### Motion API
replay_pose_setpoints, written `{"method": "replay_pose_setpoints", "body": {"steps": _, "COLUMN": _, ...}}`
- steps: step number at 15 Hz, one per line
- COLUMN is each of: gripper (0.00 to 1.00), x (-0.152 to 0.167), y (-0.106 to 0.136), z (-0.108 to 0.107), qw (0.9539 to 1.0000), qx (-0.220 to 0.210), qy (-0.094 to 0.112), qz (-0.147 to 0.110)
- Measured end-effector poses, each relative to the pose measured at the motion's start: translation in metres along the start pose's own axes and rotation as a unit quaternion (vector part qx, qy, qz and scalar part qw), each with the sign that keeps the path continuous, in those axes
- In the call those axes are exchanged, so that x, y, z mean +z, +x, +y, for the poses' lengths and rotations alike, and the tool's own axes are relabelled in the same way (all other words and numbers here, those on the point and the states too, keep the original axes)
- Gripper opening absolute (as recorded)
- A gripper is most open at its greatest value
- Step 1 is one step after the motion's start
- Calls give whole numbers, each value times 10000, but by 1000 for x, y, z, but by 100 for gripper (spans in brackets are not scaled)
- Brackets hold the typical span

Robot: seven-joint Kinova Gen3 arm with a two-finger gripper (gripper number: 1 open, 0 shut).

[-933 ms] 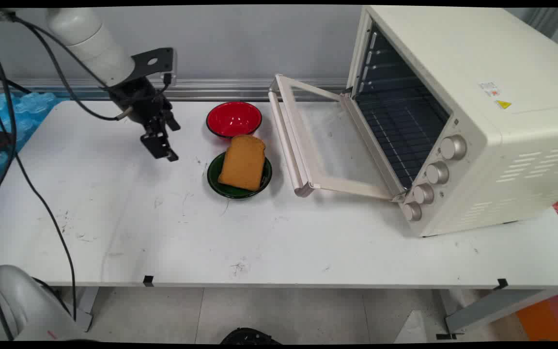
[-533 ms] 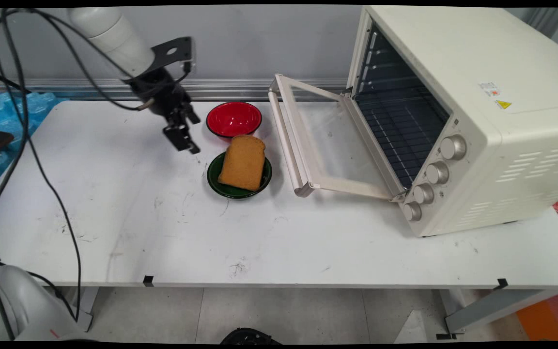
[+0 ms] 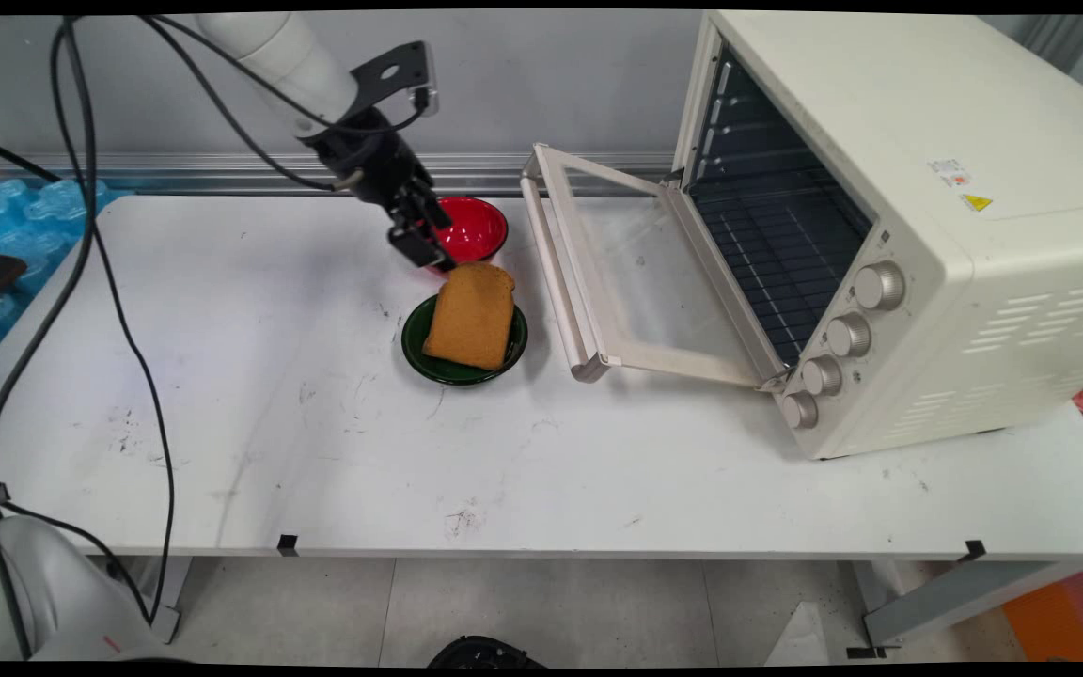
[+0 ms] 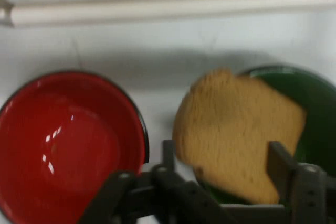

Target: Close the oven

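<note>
My black gripper [image 3: 429,252] hangs open above the table, over the near-left rim of a red bowl [image 3: 468,228] and just behind a slice of brown bread [image 3: 471,315]. The bread lies across a small dark green plate [image 3: 413,345]. Looking down from the hand, the red bowl [image 4: 63,145] is on the left and the bread [image 4: 236,129] on the green plate [image 4: 317,108] is on the right. The gripper [image 4: 223,150] holds nothing, and the bread shows beyond the gap between its fingers [image 4: 278,156].
A cream toaster oven [image 3: 927,216] stands at the right with its glass door [image 3: 617,273] folded down onto the table, close beside the plate. The door's handle bar [image 4: 168,9] crosses the top of the hand view. Black cables [image 3: 118,310] hang at the left.
The arm has swung to the right and slightly toward the wall, carrying the gripper from open table left of the dishes to the red bowl's edge. Bread, plate and bowl have not moved.
</note>
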Motion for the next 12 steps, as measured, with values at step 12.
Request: {"method": "replay_pose_setpoints", "body": {"steps": 12, "gripper": 0, "x": 46, "y": 4, "z": 1, "qw": 9959, "qx": -308, "qy": -118, "qz": 840}}
